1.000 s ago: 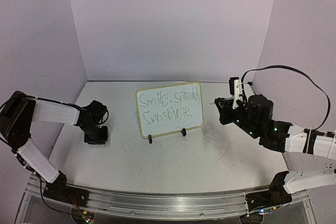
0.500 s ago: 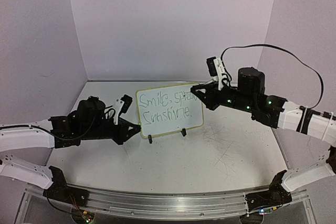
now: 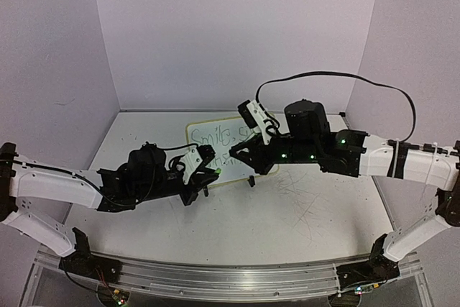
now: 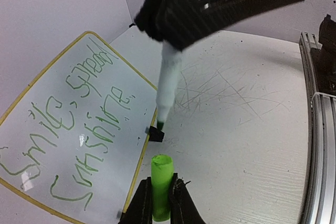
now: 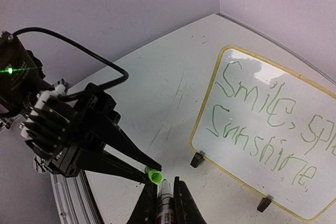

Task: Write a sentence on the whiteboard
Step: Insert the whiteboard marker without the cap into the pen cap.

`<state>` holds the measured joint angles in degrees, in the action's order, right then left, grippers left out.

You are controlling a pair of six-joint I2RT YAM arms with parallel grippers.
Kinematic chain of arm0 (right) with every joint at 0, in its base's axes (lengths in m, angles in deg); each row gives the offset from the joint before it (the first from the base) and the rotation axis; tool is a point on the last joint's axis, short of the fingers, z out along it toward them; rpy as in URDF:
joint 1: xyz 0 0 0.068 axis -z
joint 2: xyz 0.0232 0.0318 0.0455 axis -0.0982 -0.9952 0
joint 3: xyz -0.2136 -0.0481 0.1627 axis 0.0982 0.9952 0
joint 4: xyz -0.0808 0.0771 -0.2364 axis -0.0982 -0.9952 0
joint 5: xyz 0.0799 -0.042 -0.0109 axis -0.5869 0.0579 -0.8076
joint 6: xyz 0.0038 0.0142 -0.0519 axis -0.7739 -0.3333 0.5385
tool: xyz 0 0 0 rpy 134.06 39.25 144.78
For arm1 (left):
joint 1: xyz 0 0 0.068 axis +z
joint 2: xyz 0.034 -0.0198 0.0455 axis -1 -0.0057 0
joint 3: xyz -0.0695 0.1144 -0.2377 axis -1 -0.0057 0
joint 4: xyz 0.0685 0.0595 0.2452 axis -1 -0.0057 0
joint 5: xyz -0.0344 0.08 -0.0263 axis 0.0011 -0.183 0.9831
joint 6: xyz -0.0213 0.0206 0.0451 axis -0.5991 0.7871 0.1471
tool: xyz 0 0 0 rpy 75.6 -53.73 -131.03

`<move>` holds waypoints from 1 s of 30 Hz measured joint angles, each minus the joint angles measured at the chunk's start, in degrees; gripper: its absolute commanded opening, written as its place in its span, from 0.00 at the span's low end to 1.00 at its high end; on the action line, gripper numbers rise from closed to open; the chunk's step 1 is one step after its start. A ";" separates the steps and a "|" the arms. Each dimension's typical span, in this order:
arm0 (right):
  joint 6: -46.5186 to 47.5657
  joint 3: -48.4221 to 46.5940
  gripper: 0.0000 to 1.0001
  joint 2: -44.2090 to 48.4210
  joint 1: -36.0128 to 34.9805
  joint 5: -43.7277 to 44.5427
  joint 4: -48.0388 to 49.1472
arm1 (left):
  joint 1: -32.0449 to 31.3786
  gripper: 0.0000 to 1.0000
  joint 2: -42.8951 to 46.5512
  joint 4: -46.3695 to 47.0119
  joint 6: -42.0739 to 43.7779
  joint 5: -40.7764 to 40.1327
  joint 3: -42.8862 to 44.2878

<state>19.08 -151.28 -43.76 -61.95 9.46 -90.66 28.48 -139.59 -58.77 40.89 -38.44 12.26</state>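
Observation:
The whiteboard (image 3: pixel 205 150) stands on its black feet at mid-table, with the green sentence (image 3: pixel 215 136) "Smile, spread Sunshine." on it. It also shows in the left wrist view (image 4: pixel 47 150) and the right wrist view (image 5: pixel 273 156). My left gripper (image 4: pixel 160 181) is shut on a bright green marker cap (image 4: pixel 161 169), open end forward. My right gripper (image 5: pixel 164 181) is shut on a white marker (image 5: pixel 167 199). The marker (image 4: pixel 169 80) points its green tip left, just short of the cap (image 5: pixel 154 176). Both grippers meet in front of the board's lower left part (image 3: pixel 208 170).
The white table (image 3: pixel 309 199) is scratched. An aluminium rail (image 3: pixel 215 278) runs along the near edge. Purple walls close in the back and both sides. A black cable (image 3: pixel 323 75) arcs over the right arm.
Both arms have swung in from the sides to the middle, in front of the board. The cap and the marker tip have come close together.

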 measured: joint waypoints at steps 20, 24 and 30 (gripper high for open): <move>-1.25 0.72 0.00 -0.61 -0.72 1.15 -0.20 | 0.00 0.00 -1.61 3.17 3.41 -0.06 0.00; -1.35 0.76 0.00 -0.07 -0.72 1.52 0.59 | 0.00 0.00 -1.86 3.15 3.41 0.01 0.00; -1.62 0.76 0.00 -0.09 -0.72 1.48 1.61 | 0.00 0.00 -1.92 3.17 3.41 0.21 0.00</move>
<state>17.46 -150.51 -43.85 -62.67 10.93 -89.05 28.48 -141.51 -55.61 44.29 -38.23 12.26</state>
